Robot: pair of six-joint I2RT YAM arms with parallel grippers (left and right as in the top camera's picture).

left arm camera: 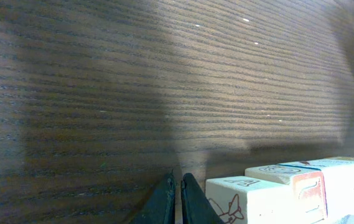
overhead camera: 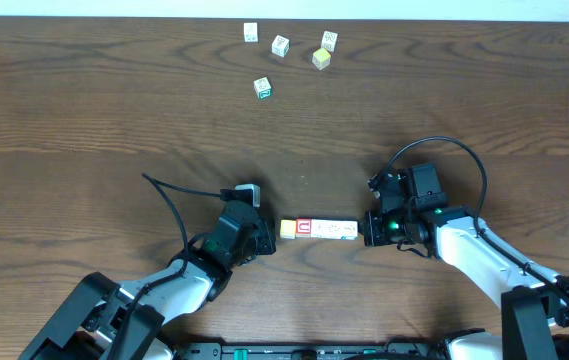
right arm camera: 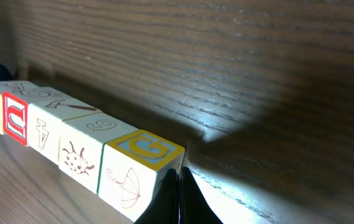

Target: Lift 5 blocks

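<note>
Overhead: five blocks (overhead camera: 318,229) form one tight row between the left gripper (overhead camera: 267,239) and the right gripper (overhead camera: 368,228), one at each end, both closed with nothing between their fingers. Other cubes (overhead camera: 280,45) sit well apart, far up the tabletop (overhead camera: 114,130).

Left wrist: the closed fingertips (left arm camera: 164,202) are just beside the end block (left arm camera: 239,199).

Right wrist: the closed fingers are against the G block (right arm camera: 140,165).

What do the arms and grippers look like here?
Left arm and right arm: white links, black joints. Left gripper and right gripper: black, thin dark wedge fingers. Each trails a looping black cable. Green light on the right.
</note>
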